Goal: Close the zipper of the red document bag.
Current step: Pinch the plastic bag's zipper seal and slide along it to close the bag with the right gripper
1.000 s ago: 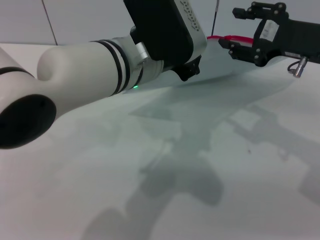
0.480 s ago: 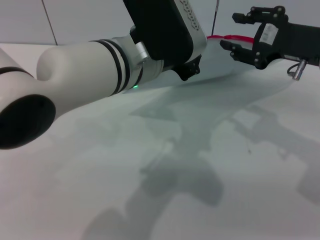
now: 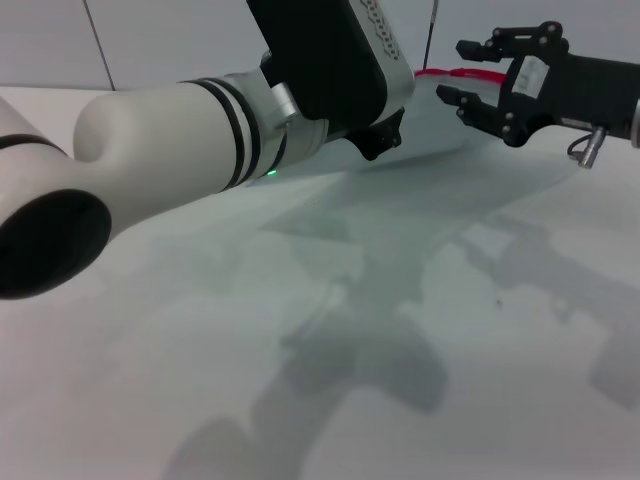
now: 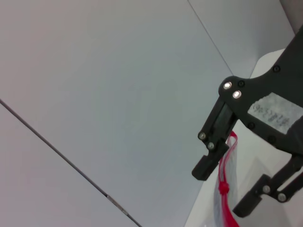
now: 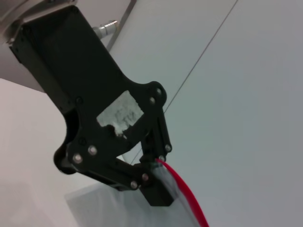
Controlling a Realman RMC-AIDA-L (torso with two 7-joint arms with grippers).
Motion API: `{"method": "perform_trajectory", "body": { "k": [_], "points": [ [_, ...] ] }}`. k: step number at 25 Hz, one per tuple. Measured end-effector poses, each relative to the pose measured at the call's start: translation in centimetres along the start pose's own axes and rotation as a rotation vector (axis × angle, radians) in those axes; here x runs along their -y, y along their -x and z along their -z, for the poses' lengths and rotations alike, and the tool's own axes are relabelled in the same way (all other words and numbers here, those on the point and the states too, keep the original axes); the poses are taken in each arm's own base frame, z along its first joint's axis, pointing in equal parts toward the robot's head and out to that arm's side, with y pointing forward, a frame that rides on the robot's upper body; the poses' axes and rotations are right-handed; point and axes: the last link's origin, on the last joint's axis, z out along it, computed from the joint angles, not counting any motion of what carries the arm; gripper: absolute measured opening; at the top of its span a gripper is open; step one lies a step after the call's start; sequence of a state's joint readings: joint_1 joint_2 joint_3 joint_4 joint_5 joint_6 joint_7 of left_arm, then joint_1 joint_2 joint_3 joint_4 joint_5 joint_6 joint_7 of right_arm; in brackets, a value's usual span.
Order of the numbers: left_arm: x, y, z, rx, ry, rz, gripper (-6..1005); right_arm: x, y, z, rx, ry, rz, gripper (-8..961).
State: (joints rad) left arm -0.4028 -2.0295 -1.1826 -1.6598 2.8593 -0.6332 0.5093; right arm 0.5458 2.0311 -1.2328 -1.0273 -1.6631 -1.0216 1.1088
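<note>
The red document bag [image 3: 450, 170] hangs translucent over the white table, with its red zipper [image 3: 428, 73] along the far edge. My left gripper [image 5: 158, 189] is shut on the bag's corner at one end of the zipper [image 5: 187, 194]. In the head view its fingers are hidden behind the arm's own black body [image 3: 330, 60]. My right gripper [image 3: 452, 70] hovers open at the far right, one finger on each side of the zipper [image 4: 226, 161]. The left wrist view shows the right gripper [image 4: 223, 189] the same way.
The white table [image 3: 480, 380] stretches toward me, with arm shadows across it. A pale wall with thin dark seams [image 3: 95, 45] stands right behind the bag's far edge. My left arm [image 3: 160, 140] crosses the left half of the head view.
The right gripper has shifted slightly down and is closing, still partly open. The left arm and the bag have not moved.
</note>
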Motion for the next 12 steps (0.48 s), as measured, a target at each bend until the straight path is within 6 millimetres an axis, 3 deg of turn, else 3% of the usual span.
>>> {"method": "perform_trajectory", "body": {
  "k": [12],
  "points": [
    [0.03, -0.09, -0.02, -0.003, -0.001, -0.001, 61, -0.12, 0.14, -0.26, 0.001, 0.002, 0.004, 362]
  ]
}}
